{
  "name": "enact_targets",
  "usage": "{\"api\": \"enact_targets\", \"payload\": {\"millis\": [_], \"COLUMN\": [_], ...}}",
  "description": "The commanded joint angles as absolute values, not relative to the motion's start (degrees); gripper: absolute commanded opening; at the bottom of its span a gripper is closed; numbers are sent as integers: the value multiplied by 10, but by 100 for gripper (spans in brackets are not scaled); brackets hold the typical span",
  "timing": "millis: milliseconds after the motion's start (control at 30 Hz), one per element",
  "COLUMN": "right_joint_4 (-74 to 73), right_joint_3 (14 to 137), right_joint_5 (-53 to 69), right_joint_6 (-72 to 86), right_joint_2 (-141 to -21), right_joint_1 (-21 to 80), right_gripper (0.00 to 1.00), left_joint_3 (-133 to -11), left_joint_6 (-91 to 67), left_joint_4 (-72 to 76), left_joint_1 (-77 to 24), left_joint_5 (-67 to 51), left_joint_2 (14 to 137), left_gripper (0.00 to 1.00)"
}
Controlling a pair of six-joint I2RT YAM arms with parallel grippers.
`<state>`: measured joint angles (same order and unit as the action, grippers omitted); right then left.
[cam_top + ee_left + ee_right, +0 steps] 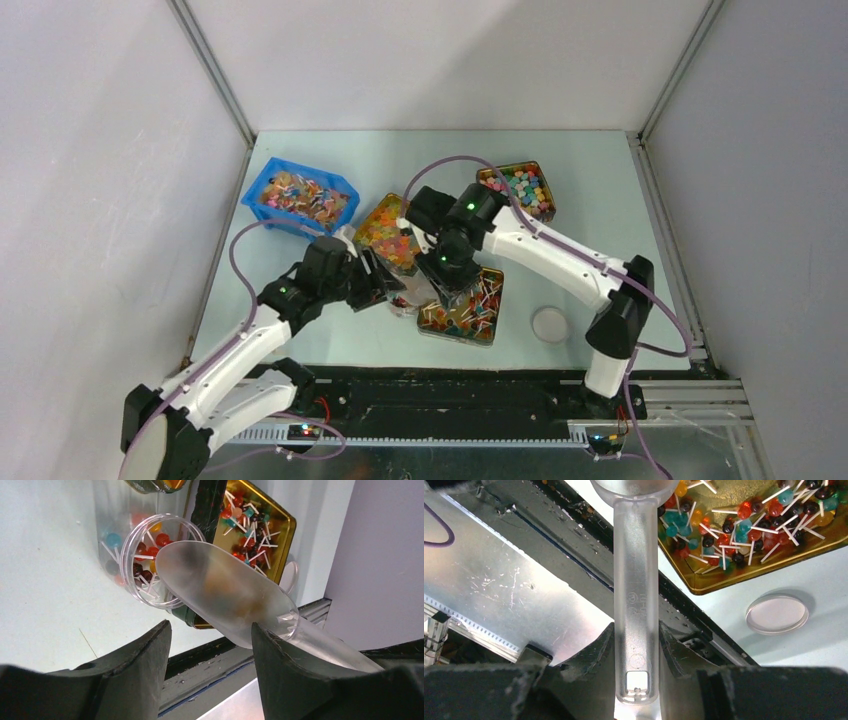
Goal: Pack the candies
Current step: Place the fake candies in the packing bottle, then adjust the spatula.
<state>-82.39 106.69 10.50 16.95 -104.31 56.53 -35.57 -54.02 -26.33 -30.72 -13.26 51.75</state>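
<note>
- Left arm (240,350) is leaning in from the near left, and its left gripper (210,627) is standing with jaws wide apart, gripping nothing.
- Right arm (550,255) is bending in from the right, wrist pointing down, right gripper (636,630) clamping a clear scoop (636,580) by its handle.

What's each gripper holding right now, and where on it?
Right gripper clamps the clear scoop by its handle end. Left gripper is open, holding nothing.

Table (300,330): bin (262,190) far-left corner; far tin (548,196) right of centre; centre tin (360,232); near tin (497,320) holding candies (465,315); jar (107,530) left of it, scoop (225,590) at mouth; lid (550,324) right.
</note>
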Motion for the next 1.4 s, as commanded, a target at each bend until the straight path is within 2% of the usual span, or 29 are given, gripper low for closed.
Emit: {"api": "enact_targets", "payload": {"millis": [0,300,567,900,1133,1367], "right_joint_4": [-775,-633,-548,-537,-551,-555], "right_joint_3": [1026,866,805,801,801,794], "right_joint_5": [87,22,-41,-66,-71,-76], "right_joint_6": [170,199,210,201,204,198], "right_joint_2": [-966,-798,-689,-668,-685,-681], "right_joint_1": [559,545,545,547,548,552], "right_gripper": [0,0,0,0,0,0], "left_joint_3": [-379,-396,-453,-497,-488,-496], "left_joint_6": [-544,-590,-644,-650,-666,-663], "left_joint_4": [-252,-165,-106,-113,-58,-65], "left_joint_1": [-294,-288,-306,-335,-340,-343], "left_joint_5": [-148,-219,-239,-222,-228,-213], "left_joint_2": [486,483,521,558,550,558], "left_gripper": [66,67,67,60,60,60]}}
